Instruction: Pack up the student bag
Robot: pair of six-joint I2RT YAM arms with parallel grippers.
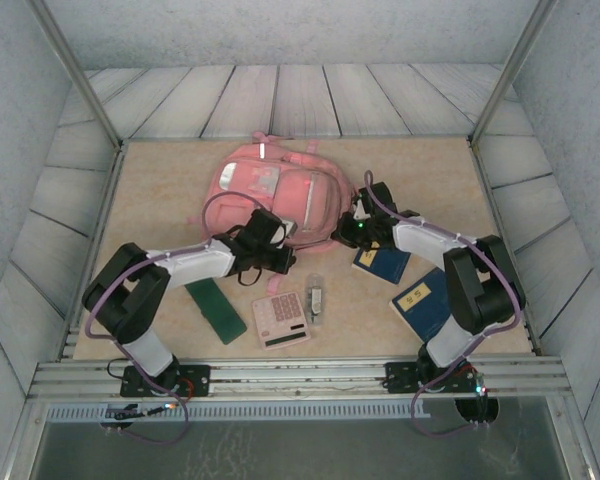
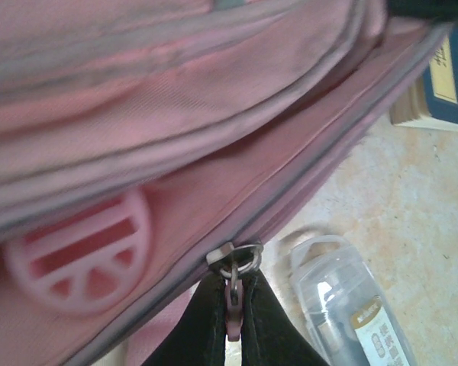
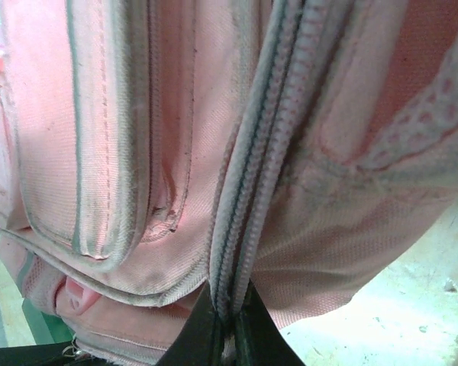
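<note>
Your pink student bag (image 1: 275, 195) lies flat toward the back middle of the table (image 1: 160, 190), between your two arms. Your right gripper (image 3: 227, 332) pinches the bag's zipper track (image 3: 244, 191) on its right side. Your left gripper (image 2: 233, 324) is pressed together on the small zipper pull (image 2: 233, 293) at the near edge.

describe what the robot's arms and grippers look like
Left arm and right arm match: black rounded joints, white link shells, a purple cable running along each. The left gripper and right gripper are black and tapered. A green light glows on the right arm.
</note>
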